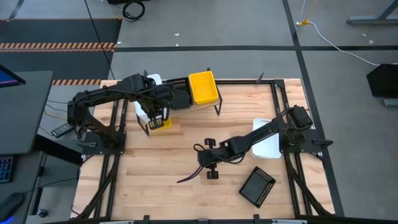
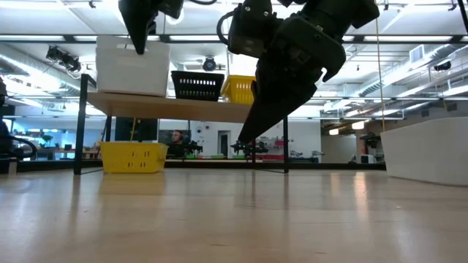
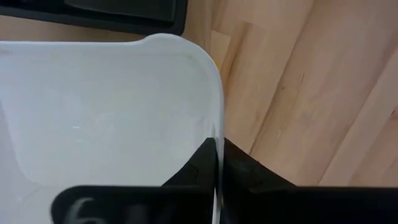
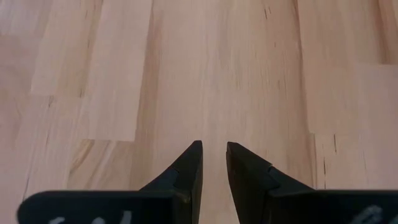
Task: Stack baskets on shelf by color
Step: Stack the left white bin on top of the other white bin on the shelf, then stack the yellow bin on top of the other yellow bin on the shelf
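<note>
From above, my left gripper [image 1: 151,114] sits at the upper left of the frame, pinched on the rim of a white plastic basket [image 1: 142,109] on the light wooden shelf [image 1: 219,95]. Along that shelf I count three stations: the white one, a perforated black basket [image 1: 178,93] in the middle and a yellow plastic basket [image 1: 203,86] to the right of it. Loose on the slatted wooden table [image 1: 168,186] I count three more: a second yellow basket [image 1: 159,124] below the shelf, a second white basket [image 1: 266,144] at centre right, and a second black basket [image 1: 257,185] at lower right. My right gripper [image 1: 210,168] hangs mid-frame over bare wood.

At table height, the white [image 2: 132,67], black [image 2: 197,85] and yellow [image 2: 238,89] baskets stand in a row on the plank, with the loose yellow one [image 2: 133,156] on the table underneath at left. Whether any are already nested I cannot tell.

Through my left wrist, my fingertips [image 3: 200,163] clamp the white basket's thin wall [image 3: 217,118] from both sides.

Through my right wrist, my fingers [image 4: 191,163] stand slightly apart, holding nothing.

I judge the job roughly half done, with three baskets left.
</note>
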